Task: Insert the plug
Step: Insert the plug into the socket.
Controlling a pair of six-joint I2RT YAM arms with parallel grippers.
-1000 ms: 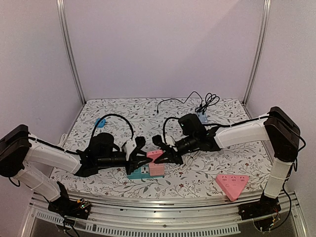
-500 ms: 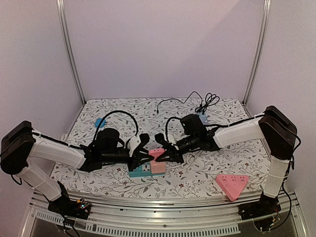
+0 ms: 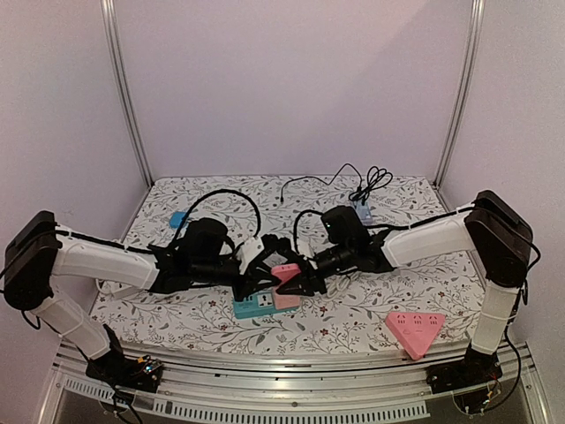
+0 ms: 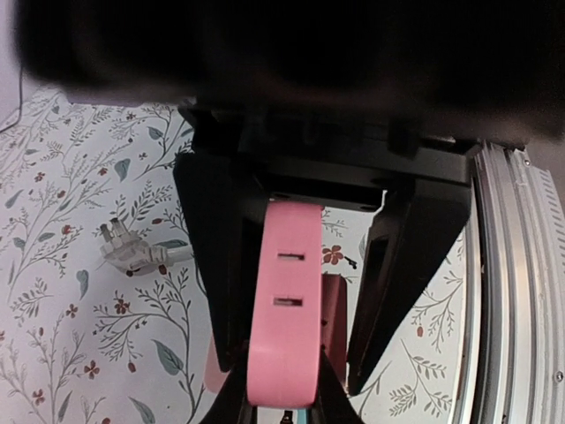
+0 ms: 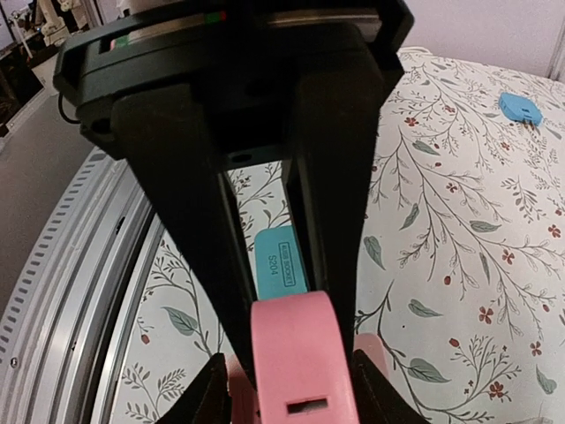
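A pink triangular adapter [image 3: 284, 272] with slots hangs just above the teal socket [image 3: 250, 307] and a pink block [image 3: 284, 300]. My left gripper [image 3: 265, 272] is shut on the adapter's left side, and in the left wrist view its slotted edge [image 4: 284, 327] fills the left gripper [image 4: 291, 371]. My right gripper [image 3: 298, 281] meets the adapter from the right. The right gripper [image 5: 296, 336] has its fingers close on both sides of the pink end [image 5: 305, 362], and I cannot tell whether they press it. A white plug [image 4: 132, 254] with bare pins lies on the cloth.
A second pink triangular socket [image 3: 413, 329] lies at the front right. A small blue piece [image 3: 178, 219] sits at the left, and black cables [image 3: 366, 185] and a pale adapter [image 3: 363, 212] at the back. The metal rail [image 4: 512, 291] runs along the near edge.
My left arm has reached further right and its gripper now sits against the pink adapter. The adapter has shifted slightly right. The right arm has barely moved.
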